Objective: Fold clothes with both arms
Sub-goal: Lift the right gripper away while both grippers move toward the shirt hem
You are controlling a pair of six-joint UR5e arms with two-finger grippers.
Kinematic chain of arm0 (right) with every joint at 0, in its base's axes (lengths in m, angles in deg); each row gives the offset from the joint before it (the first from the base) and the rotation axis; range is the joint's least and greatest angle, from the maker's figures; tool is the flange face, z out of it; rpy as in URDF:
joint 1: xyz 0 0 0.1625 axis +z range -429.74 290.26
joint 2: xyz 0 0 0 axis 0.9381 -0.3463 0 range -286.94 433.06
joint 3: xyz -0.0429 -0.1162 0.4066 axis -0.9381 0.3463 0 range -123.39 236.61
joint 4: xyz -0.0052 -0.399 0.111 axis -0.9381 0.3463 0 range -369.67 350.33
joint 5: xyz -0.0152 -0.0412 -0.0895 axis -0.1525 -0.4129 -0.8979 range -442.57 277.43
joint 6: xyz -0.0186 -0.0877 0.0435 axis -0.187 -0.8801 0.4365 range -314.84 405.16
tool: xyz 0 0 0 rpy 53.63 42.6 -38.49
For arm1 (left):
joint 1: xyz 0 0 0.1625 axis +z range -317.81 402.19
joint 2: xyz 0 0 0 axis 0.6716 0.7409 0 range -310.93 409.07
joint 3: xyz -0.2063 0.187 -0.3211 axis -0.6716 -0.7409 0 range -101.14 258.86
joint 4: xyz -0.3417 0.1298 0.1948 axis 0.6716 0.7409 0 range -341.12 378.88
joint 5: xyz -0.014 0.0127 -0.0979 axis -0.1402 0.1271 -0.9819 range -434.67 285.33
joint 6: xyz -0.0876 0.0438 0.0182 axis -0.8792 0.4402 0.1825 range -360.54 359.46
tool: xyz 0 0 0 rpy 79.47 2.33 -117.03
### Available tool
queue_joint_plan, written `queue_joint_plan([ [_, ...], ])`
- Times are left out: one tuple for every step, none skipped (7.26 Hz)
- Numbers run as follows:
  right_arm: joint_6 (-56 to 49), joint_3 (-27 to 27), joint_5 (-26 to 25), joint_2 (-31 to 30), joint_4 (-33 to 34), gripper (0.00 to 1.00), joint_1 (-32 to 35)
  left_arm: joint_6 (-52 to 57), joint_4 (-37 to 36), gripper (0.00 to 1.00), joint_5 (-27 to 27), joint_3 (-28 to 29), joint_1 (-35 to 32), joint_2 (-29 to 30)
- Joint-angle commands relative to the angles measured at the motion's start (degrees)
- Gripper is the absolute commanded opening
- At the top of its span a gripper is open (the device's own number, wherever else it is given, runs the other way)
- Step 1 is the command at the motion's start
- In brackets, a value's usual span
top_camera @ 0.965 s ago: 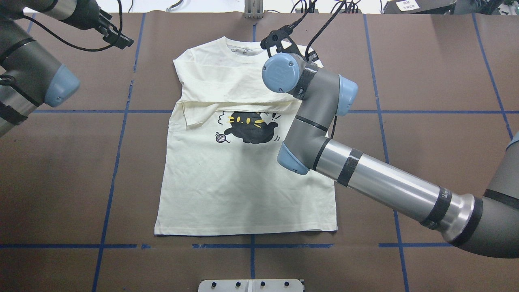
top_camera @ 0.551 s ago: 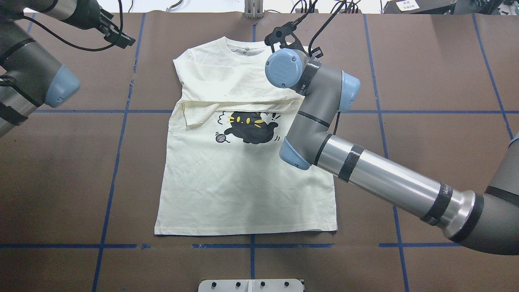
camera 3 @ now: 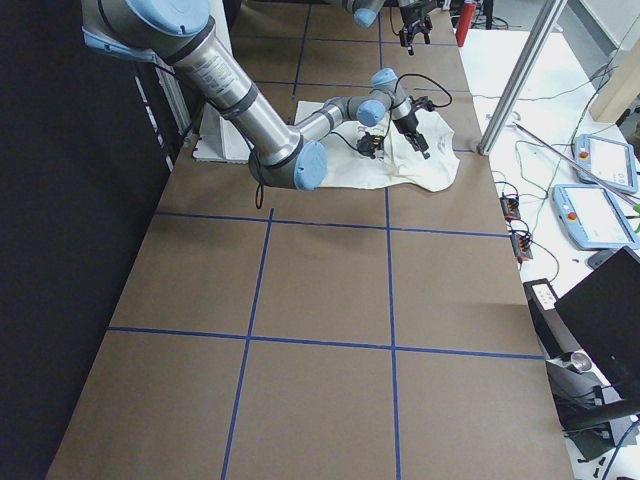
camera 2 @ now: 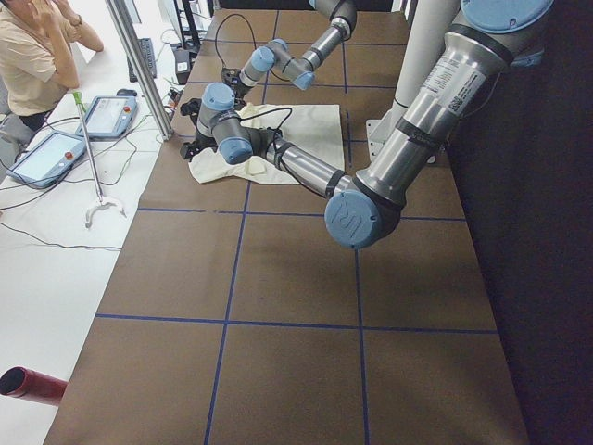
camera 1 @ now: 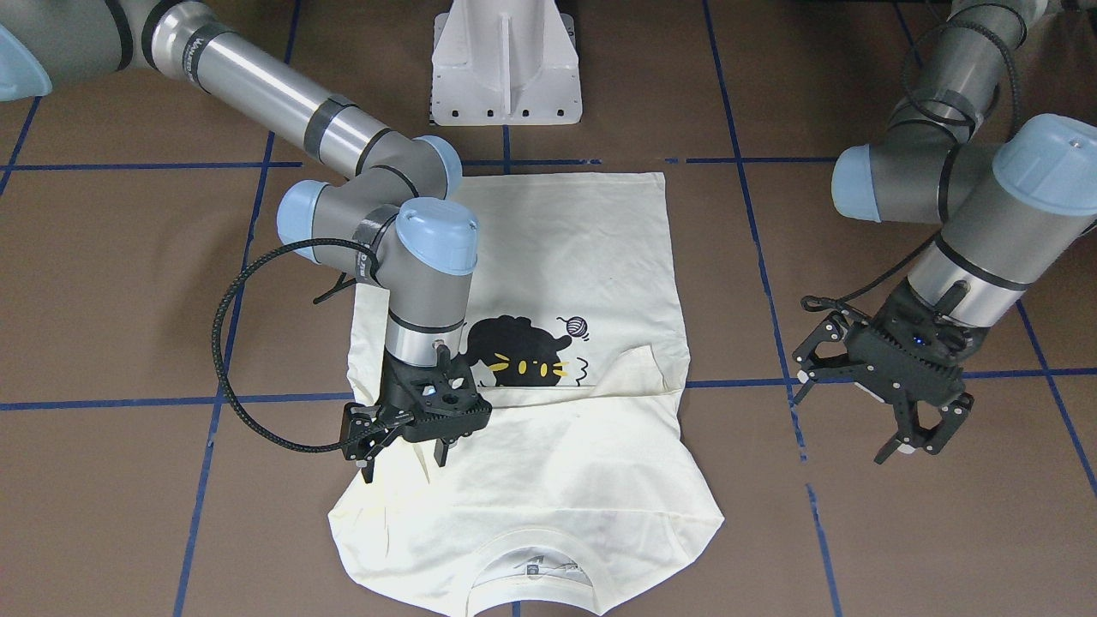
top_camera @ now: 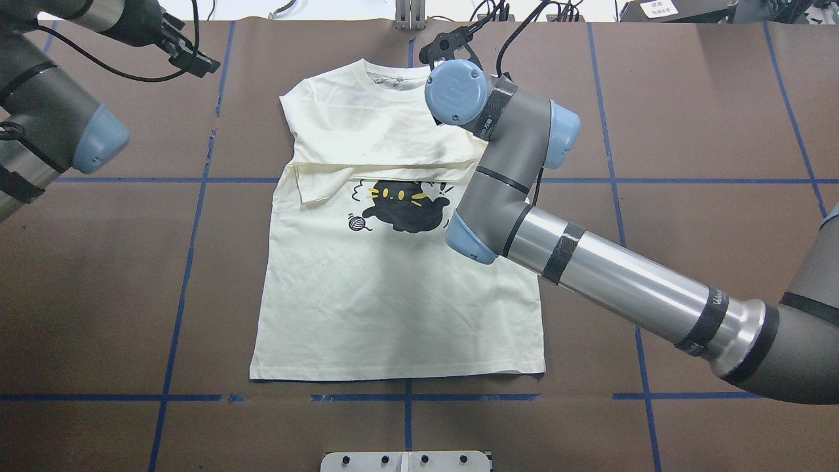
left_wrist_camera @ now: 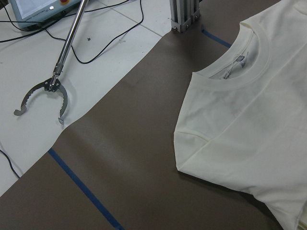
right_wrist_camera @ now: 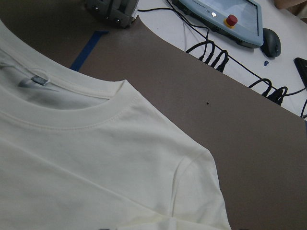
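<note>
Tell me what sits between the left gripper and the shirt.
Between left gripper and shirt: only bare table crossed by blue tape, per the front-facing view.

right arm [top_camera: 590, 278] over T-shirt [top_camera: 367, 308], left hand [top_camera: 194, 59] apart

I'm looking into a robotics lab, somebody's home. My left arm [top_camera: 46, 111] and right arm [top_camera: 623, 288] work at a table [top_camera: 688, 98] papered brown and gridded with blue tape [top_camera: 131, 180], with a white pedestal [camera 1: 506, 60] at its edge. Alongside stand an aluminium post [camera 3: 515, 75], teach pendants [camera 3: 600, 215] with a red stop button [right_wrist_camera: 232, 20], loose cables [right_wrist_camera: 225, 60], a reacher tool [left_wrist_camera: 45, 98] and a person [camera 2: 32, 56].
</note>
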Motion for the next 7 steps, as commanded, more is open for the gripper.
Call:
queue_joint_plan([
  [-5.0, -2.0, 2.9, -2.8, 0.5, 0.79, -1.2, 0.0, 0.3, 1.0, 0.0, 0.0, 0.0, 0.0],
  [-7.2, -2.4, 3.1, -3.6, 0.5, 0.67, -1.2, -0.4, 0.6, 1.0, 0.0, -0.4, 0.0, 0.0],
  [-8.8, -3.0, 5.4, -4.4, 0.6, 0.59, -1.2, -1.5, 0.6, 1.0, 0.0, -0.5, 0.0, -0.1],
  [-11.0, -4.5, 6.7, -6.1, 0.5, 0.57, -1.2, -2.1, 0.7, 1.0, 0.0, -0.6, 0.1, -0.1],
  [-11.7, -5.0, 6.7, -6.6, 0.6, 0.57, -1.2, -2.1, 0.7, 1.0, 0.0, -0.6, 0.2, -0.1],
  [-11.8, -5.7, 7.0, -7.3, 0.5, 0.57, -1.2, -2.1, 0.7, 1.0, 0.0, -0.7, 0.3, -0.1],
  [-11.9, -6.7, 7.4, -8.0, 0.5, 0.57, -1.0, -2.2, 0.7, 1.0, 0.0, -1.0, 0.3, -0.3],
])
